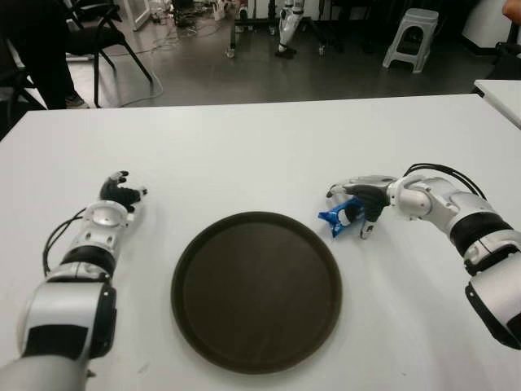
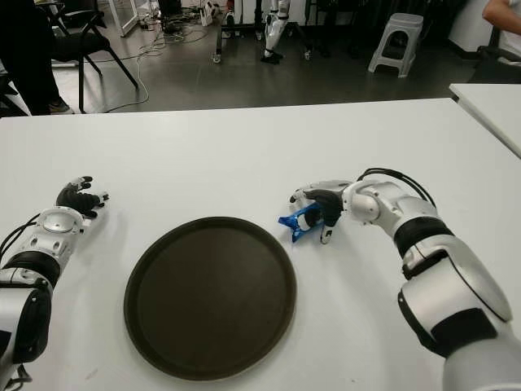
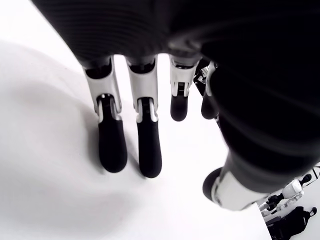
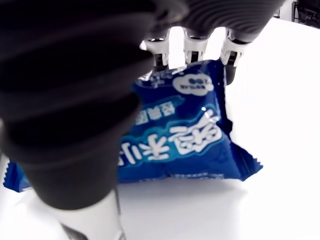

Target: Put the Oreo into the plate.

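Right hand [image 1: 359,213] curled around the blue Oreo packet [image 1: 338,217], thumb across the near face and fingers [image 4: 192,42] hooked over the far edge, as seen from the right wrist. Packet still outside the plate [image 1: 256,292], just off its rim at about 2 o'clock, apparently low over the white counter [image 1: 244,155] or touching it; cannot tell which.

Risks, as a judgement: slick, puffy wrapper held mostly by its edges, so likely to slide or pivot out if the grip loosens during the lift. Travelling too low, liable to catch the plate's raised rim and nudge the plate or drop short. Releasing too early, likely to land on the rim and tip back onto the counter.

Left hand [image 1: 120,195] idle, fingers loosely extended and holding nothing, at about 10 o'clock from the plate.

Beyond the counter at 12 o'clock: grey floor, black chair [image 1: 102,32], white stool [image 1: 411,37], cables.
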Available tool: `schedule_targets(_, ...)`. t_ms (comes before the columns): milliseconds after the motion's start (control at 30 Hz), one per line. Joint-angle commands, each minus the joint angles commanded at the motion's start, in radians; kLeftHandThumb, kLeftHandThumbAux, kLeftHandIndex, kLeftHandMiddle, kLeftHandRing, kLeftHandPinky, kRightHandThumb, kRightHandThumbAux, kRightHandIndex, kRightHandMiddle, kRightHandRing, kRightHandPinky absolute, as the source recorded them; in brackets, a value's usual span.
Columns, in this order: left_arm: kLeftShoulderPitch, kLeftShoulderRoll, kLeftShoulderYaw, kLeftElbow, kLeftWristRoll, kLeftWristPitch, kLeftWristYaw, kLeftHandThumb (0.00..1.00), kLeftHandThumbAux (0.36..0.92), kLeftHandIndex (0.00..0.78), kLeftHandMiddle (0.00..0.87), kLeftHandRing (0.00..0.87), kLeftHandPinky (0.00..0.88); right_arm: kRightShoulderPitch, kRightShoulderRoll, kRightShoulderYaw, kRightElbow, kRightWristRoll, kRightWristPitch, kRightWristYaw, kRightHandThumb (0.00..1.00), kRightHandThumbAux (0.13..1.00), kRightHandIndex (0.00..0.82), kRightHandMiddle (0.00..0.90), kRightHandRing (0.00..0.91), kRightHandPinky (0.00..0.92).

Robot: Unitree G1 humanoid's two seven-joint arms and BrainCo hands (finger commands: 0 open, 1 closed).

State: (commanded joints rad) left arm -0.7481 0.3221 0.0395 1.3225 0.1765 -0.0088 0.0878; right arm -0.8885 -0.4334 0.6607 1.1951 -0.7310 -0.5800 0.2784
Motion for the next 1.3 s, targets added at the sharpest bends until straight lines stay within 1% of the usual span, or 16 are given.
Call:
schedule_targets(67,0.000,0.000,0.001,0.000,0.000,0.000,0.001,0.211,0.779,0.081,0.102,0.131,0.152,-0.002,-0.001,0.004,0.000,-0.003,0.000,-0.005,0.000,0.918,0.052,0.069,0.060,0.087)
schedule_targets(200,-0.001,-0.001,0.000,0.000,0.000,0.001,0.003,0.224,0.781,0.091,0.108,0.135,0.149,-0.003,-0.007,0.023,0.000,-0.028,-0.010,-0.055,0.005,0.942,0.092,0.111,0.110,0.161)
schedule_targets(300,-0.001,-0.001,0.003,0.000,-0.002,0.003,0.001,0.222,0.778,0.090,0.107,0.131,0.133,-0.001,-0.013,0.044,-0.004,-0.061,-0.019,-0.127,0.069,0.957,0.132,0.145,0.148,0.205)
schedule_targets(333,-0.002,-0.002,0.007,0.000,-0.006,0.004,0.000,0.231,0.777,0.091,0.106,0.129,0.130,0.003,-0.016,0.050,-0.009,-0.075,-0.018,-0.173,0.110,0.957,0.148,0.158,0.163,0.222)
schedule_targets(367,-0.002,-0.002,0.009,0.000,-0.009,0.004,0.000,0.247,0.774,0.097,0.107,0.130,0.139,0.006,-0.018,0.053,-0.011,-0.085,-0.017,-0.206,0.180,0.952,0.191,0.188,0.196,0.261)
schedule_targets(467,-0.002,-0.003,0.012,0.000,-0.011,0.005,0.001,0.264,0.769,0.104,0.109,0.133,0.148,0.012,-0.017,0.056,-0.010,-0.098,-0.007,-0.268,0.292,0.944,0.255,0.232,0.242,0.316)
schedule_targets(533,-0.002,-0.003,0.010,-0.001,-0.008,0.005,0.001,0.256,0.765,0.100,0.107,0.131,0.142,0.015,-0.014,0.055,-0.007,-0.100,0.007,-0.293,0.488,0.844,0.330,0.275,0.290,0.362)
schedule_targets(567,-0.002,-0.002,0.009,-0.001,-0.006,0.005,0.001,0.245,0.763,0.097,0.104,0.128,0.135,0.016,-0.013,0.055,-0.005,-0.100,0.012,-0.301,0.564,0.806,0.360,0.306,0.325,0.396)
schedule_targets(633,-0.002,-0.002,0.007,-0.001,-0.003,0.007,0.001,0.227,0.763,0.093,0.100,0.124,0.127,0.018,-0.009,0.051,-0.004,-0.100,0.027,-0.309,0.629,0.772,0.386,0.339,0.364,0.420)
schedule_targets(800,-0.002,-0.002,0.004,-0.001,0.001,0.008,0.004,0.198,0.764,0.089,0.098,0.122,0.128,0.023,-0.004,0.042,-0.011,-0.091,0.055,-0.300,0.687,0.742,0.410,0.369,0.387,0.377)
schedule_targets(933,-0.001,-0.002,0.004,-0.001,-0.001,0.006,0.002,0.209,0.767,0.096,0.098,0.127,0.150,0.024,-0.006,0.030,-0.027,-0.079,0.067,-0.278,0.695,0.738,0.413,0.379,0.381,0.281)
schedule_targets(1033,-0.001,-0.001,0.004,0.000,-0.002,0.005,0.001,0.213,0.770,0.092,0.090,0.120,0.147,0.032,-0.004,0.019,-0.034,-0.072,0.077,-0.278,0.697,0.736,0.416,0.442,0.436,0.356)
schedule_targets(1133,-0.001,-0.001,0.002,0.000,0.001,0.006,0.002,0.202,0.771,0.083,0.087,0.117,0.145,0.037,-0.005,0.013,-0.043,-0.071,0.083,-0.279,0.699,0.733,0.418,0.487,0.487,0.401)
schedule_targets(1167,-0.001,-0.001,0.000,0.000,0.003,0.007,0.003,0.196,0.771,0.079,0.089,0.120,0.147,0.039,-0.006,0.012,-0.047,-0.072,0.085,-0.281,0.701,0.732,0.420,0.530,0.537,0.470)
schedule_targets(1233,-0.001,0.000,-0.002,0.000,0.005,0.008,0.004,0.190,0.771,0.076,0.092,0.122,0.146,0.043,-0.008,0.010,-0.053,-0.074,0.090,-0.283,0.703,0.730,0.423,0.584,0.593,0.543)
schedule_targets(1300,0.000,0.001,-0.002,0.000,0.004,0.007,0.003,0.187,0.771,0.074,0.093,0.122,0.139,0.046,-0.009,0.008,-0.058,-0.076,0.092,-0.283,0.704,0.728,0.425,0.616,0.624,0.577)
